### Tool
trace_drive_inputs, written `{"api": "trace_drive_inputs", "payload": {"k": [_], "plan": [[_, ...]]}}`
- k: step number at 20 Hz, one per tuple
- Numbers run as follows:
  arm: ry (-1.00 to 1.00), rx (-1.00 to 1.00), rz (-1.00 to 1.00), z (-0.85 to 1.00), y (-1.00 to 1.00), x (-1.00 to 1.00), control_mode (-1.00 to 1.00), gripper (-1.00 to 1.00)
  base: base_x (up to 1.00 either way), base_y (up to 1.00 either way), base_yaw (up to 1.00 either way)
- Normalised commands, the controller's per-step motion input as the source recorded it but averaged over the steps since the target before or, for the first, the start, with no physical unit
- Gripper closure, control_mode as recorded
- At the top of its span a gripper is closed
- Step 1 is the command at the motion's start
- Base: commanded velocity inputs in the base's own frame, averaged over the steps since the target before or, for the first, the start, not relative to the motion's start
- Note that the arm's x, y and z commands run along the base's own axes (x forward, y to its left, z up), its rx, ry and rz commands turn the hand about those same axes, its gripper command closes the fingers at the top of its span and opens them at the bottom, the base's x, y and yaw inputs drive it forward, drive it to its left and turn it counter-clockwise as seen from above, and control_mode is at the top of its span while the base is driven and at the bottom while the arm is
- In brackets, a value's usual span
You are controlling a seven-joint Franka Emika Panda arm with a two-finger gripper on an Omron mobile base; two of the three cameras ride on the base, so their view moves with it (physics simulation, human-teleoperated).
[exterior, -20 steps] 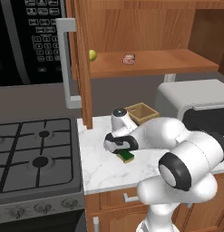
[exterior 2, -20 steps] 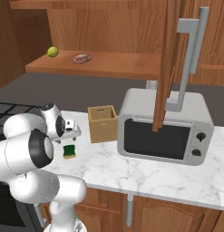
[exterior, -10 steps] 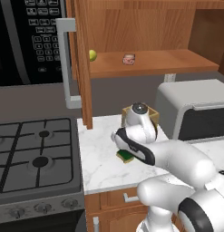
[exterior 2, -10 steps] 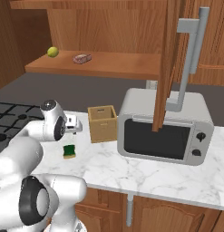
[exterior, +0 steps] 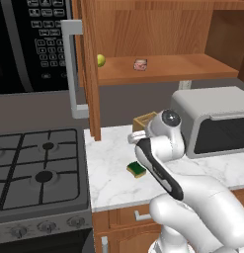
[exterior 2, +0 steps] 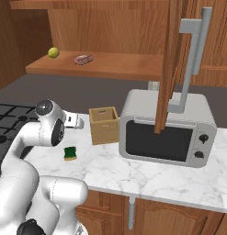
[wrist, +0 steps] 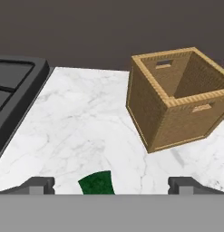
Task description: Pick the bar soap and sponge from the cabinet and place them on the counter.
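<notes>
Your hand (wrist: 111, 183) stands wide open with nothing in it: in the hand view the two dark finger tips (wrist: 37, 185) sit far apart at the bottom, and the sponge lies between them on the marble, below the hand and not gripped.

You can see the small rectangular sponge with its dark green top over a yellow base (exterior: 136, 169) lying flat on the white, grey-veined marble surface (exterior: 111, 185), toward its left part, between the black gas stovetop (exterior: 37, 168) on the left and the open wicker-brown wooden box (exterior 2: 104, 125) farther back. The sponge is apart from the box and from the stovetop's edge. To the right of the box stands the grey microwave oven with a dark door (exterior 2: 166, 133), close beside it.

Look up and you find the small pinkish-salmon bar of soap (exterior 2: 82, 59) resting on the wooden shelf of the reddish-brown wall cabinet (exterior 2: 110, 66), whose panelled door with a long grey bar handle (exterior: 71, 69) stands open. A round yellow-green fruit (exterior: 100, 60) sits on the same shelf, to the left of the soap and clear of it.

The white arm's wrist covers part of the box in the left base view and is left of the box in the right base view.
</notes>
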Motion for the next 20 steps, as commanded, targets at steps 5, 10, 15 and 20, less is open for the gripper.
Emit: {"api": "trace_drive_inputs", "payload": {"k": [5,10,15,20], "plan": [[0.00,0.07,-0.13,0.68,-0.04,-0.25,-1.00,-1.00,0.00,0.00,0.00],[0.18,0.01,-0.12,0.42,-0.02,-0.29,-1.00,-1.00,0.00,0.00,0.00],[0.14,0.01,-0.08,0.47,0.00,-0.18,-1.00,-1.00,0.00,0.00,0.00],[-0.01,0.00,-0.04,0.45,0.00,-0.17,-1.00,-1.00,0.00,0.00,0.00]]}}
